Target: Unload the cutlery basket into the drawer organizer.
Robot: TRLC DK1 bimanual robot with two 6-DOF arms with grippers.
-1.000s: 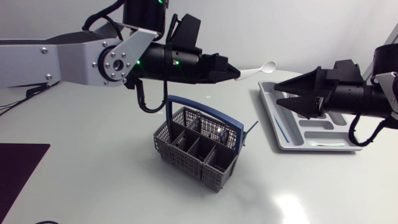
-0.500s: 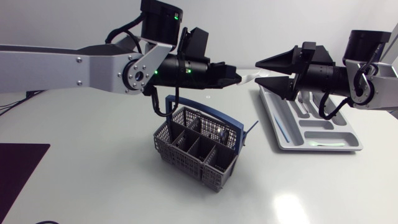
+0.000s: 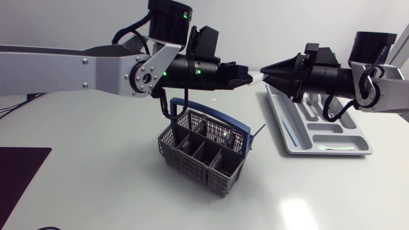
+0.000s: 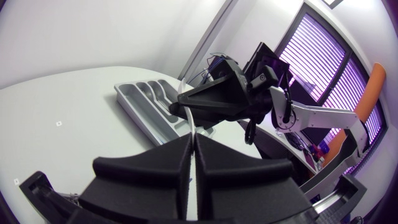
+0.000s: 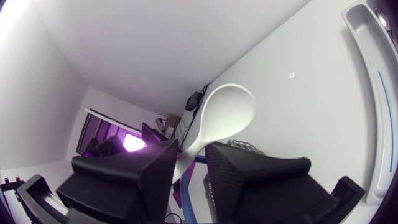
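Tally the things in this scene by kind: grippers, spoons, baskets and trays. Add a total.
Matte black grippers: 2, left gripper and right gripper
White plastic spoon: 1
Grey mesh cutlery basket with a blue handle: 1
Grey compartmented organizer tray: 1
Total: 5

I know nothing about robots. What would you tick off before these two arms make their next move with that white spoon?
1. Right fingers grip the spoon: ok, closed on it.
2. Left fingers grip the spoon too: ok, but they should probably open before the right arm pulls away.
3. Spoon held clear of the table: ok.
4. Tray close to the right arm: ok, right beside it.
5. Which tray slot suits the spoon: cannot tell.
6. Basket standing upright: ok.
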